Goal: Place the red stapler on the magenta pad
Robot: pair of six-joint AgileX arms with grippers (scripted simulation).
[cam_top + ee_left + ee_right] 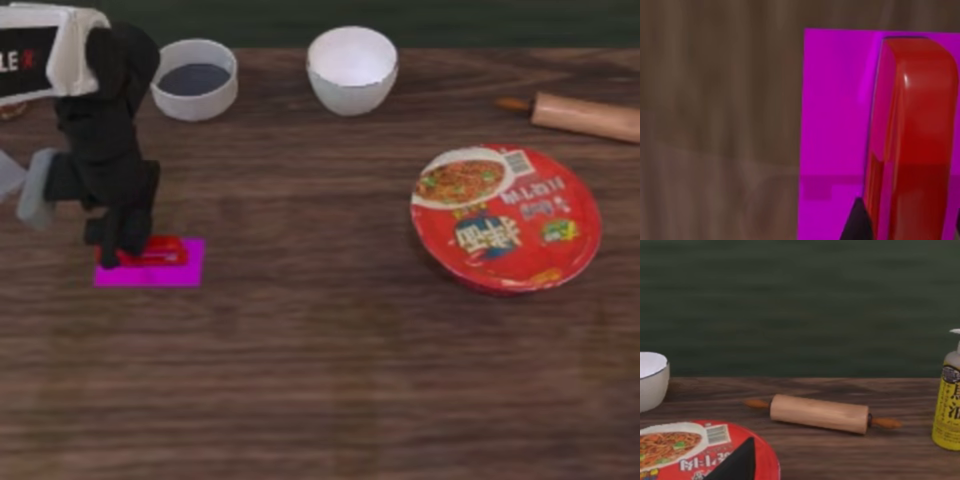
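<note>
At the table's nine o'clock side, the left gripper is open around the red stapler, which lies over the magenta pad, apparently resting on it. Placement looks nearly done; only retreat remains. The right arm is parked out of the top view.

Non-task items on the brown wooden table

Present were a red round noodle bowl, wooden rolling pin, two white bowls, and a yellow pump bottle.

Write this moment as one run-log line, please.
left gripper: at small glossy red stapler, not gripping | stapler: over flat magenta pad | right arm: out of top view
</note>
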